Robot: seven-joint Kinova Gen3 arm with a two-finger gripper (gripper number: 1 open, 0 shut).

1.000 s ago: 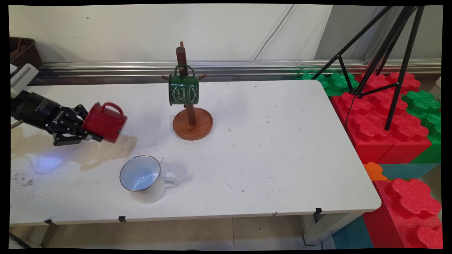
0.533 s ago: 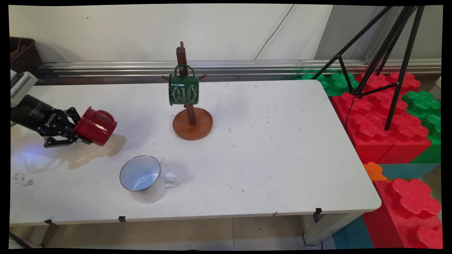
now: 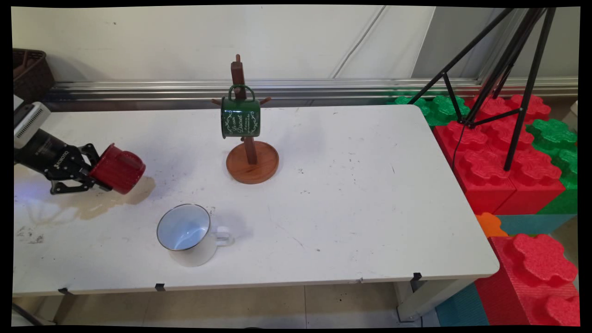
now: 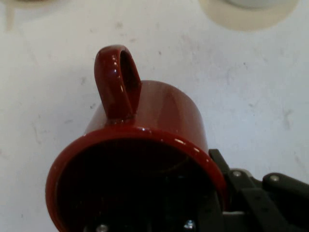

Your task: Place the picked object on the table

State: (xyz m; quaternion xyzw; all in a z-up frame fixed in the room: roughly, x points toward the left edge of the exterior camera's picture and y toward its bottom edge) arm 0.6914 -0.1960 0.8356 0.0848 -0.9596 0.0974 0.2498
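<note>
Gripper [image 3: 95,173] lettered ROBOTIQ clamps red mug [image 3: 118,169]; green mug's [image 3: 240,117] script unreadable.

The green mug [image 3: 240,117] bears white script — only "Sweet" seems legible. The gripper [image 3: 88,173] carries white lettering — apparently "ROBOTIQ".

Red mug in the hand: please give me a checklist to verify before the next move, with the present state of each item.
1. Hand shut on the red mug: ok.
2. Mug off the table, lying sideways in the air: ok.
3. Mug handle free, not under a finger: ok.
4. Free peg on the wooden stand: ok, the green mug takes only one.
5. White mug apart from the hand: ok.
6. How firm the grip is: cannot tell.
</note>
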